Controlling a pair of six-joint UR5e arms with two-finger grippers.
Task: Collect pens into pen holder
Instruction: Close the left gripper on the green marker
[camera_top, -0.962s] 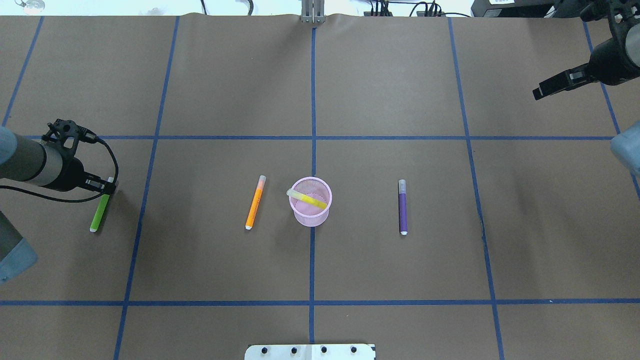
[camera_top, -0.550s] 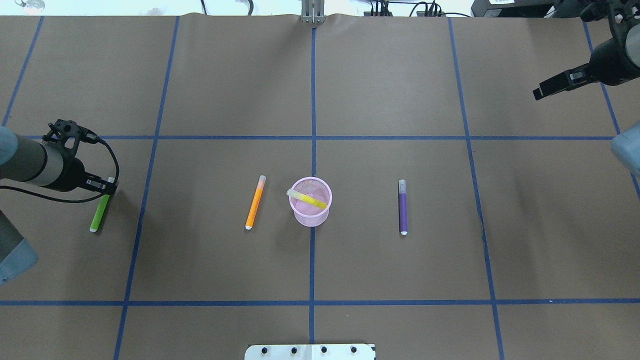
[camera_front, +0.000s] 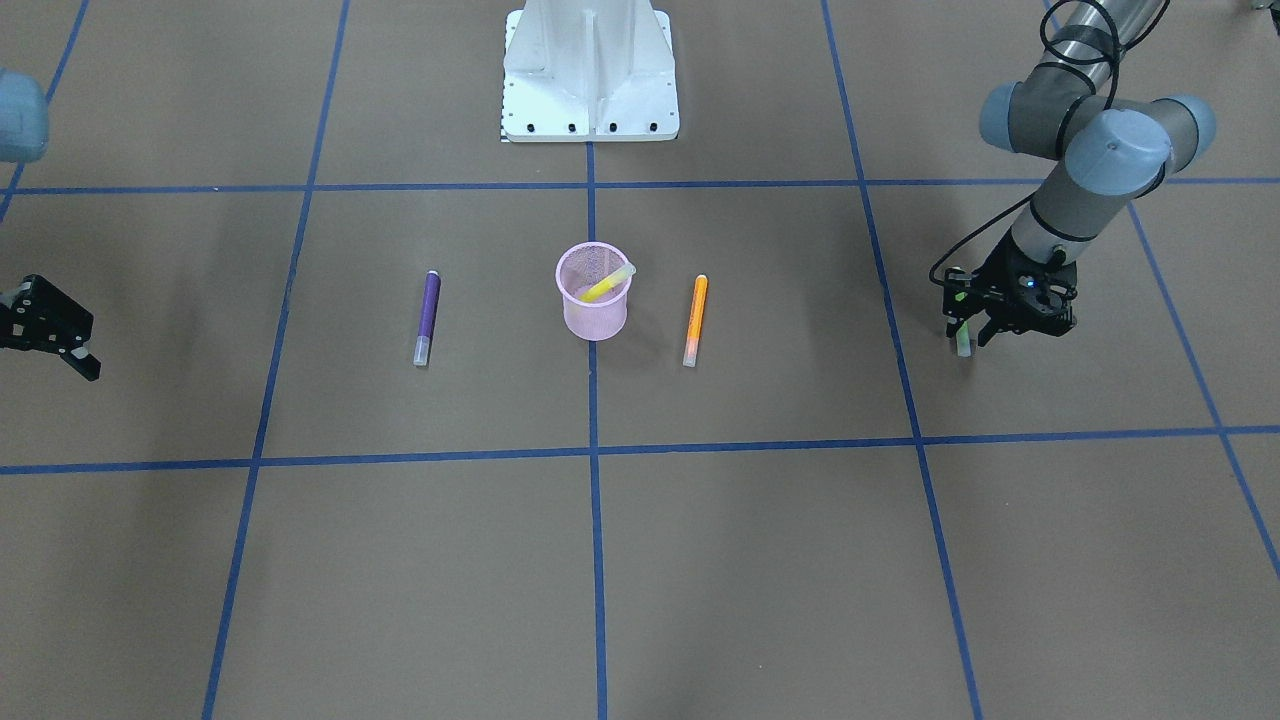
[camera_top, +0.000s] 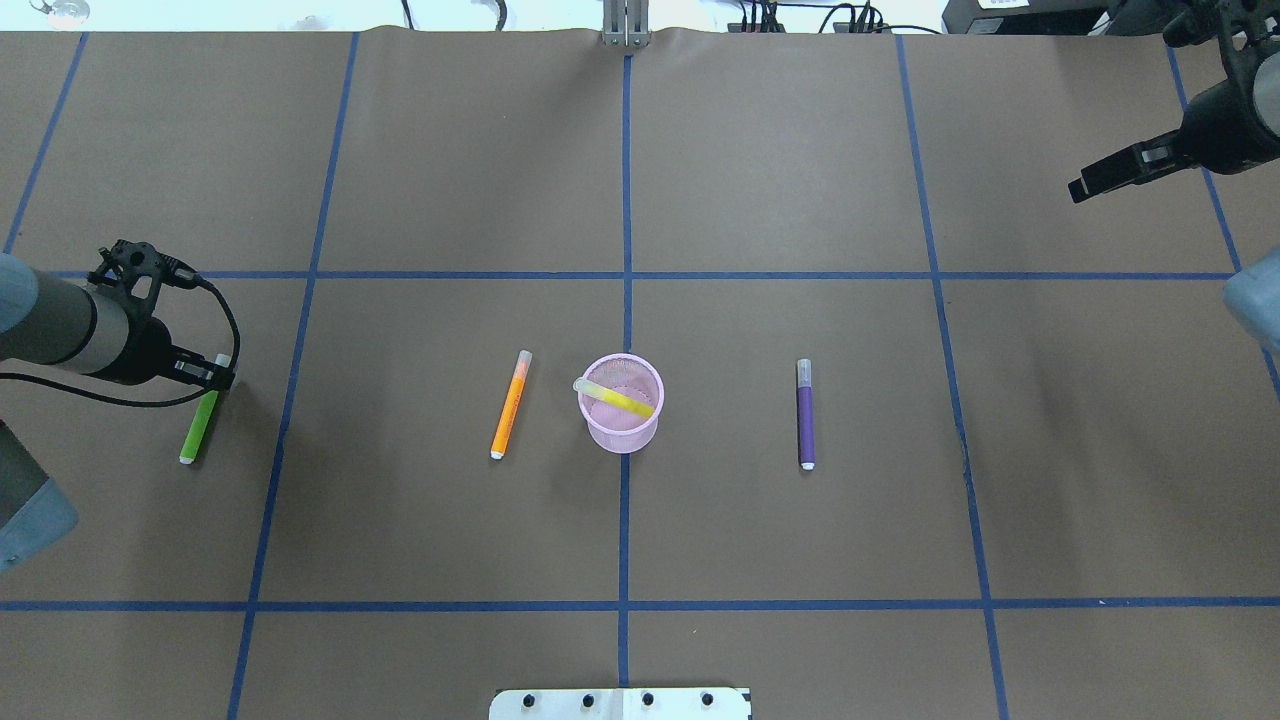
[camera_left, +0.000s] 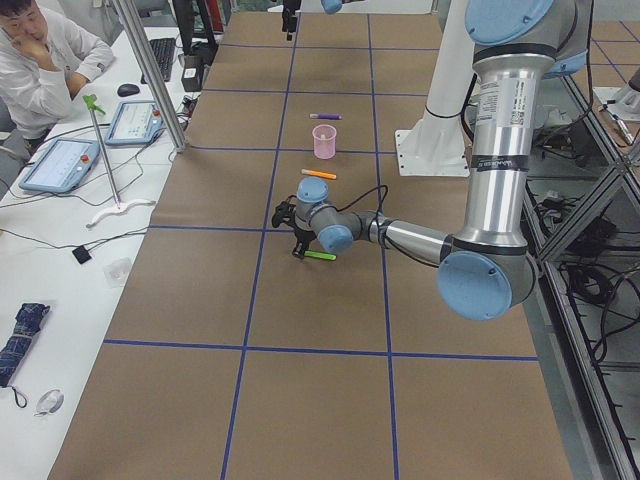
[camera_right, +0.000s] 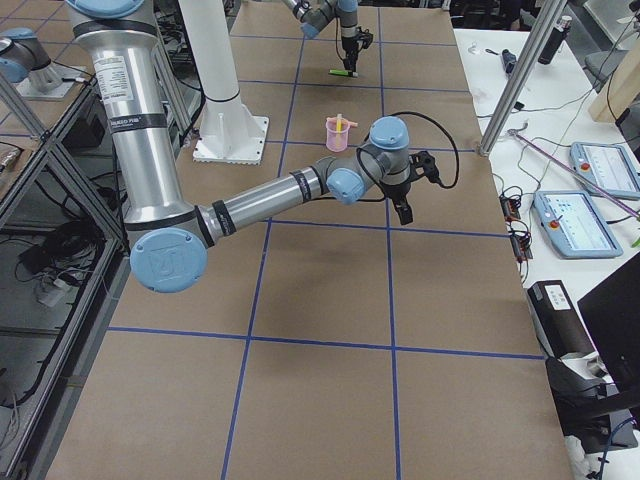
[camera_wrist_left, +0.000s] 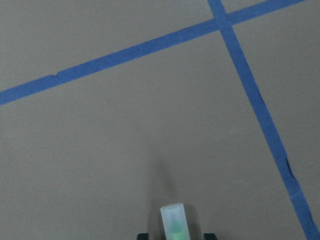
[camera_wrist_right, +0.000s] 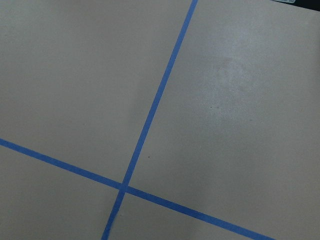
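The pink mesh pen holder (camera_top: 622, 425) stands at the table's centre with the yellow pen (camera_top: 615, 398) leaning inside it. The orange pen (camera_top: 510, 405) lies just left of the holder and the purple pen (camera_top: 805, 415) lies to its right. The green pen (camera_top: 198, 430) lies flat at the far left. My left gripper (camera_top: 218, 378) is low over the green pen's whitish cap end (camera_wrist_left: 174, 222), with its jaws open on either side of the pen. My right gripper (camera_top: 1075, 190) hovers at the far right, empty, and looks open.
Blue tape lines (camera_top: 625, 275) cross the brown table cover. The robot's white base plate (camera_front: 590, 70) sits at the near middle edge. Operators' desks with tablets (camera_left: 60, 160) run along the table's far side.
Almost nothing differs. The left arm has stayed in place and the right gripper has edged slightly right. No pen has moved.
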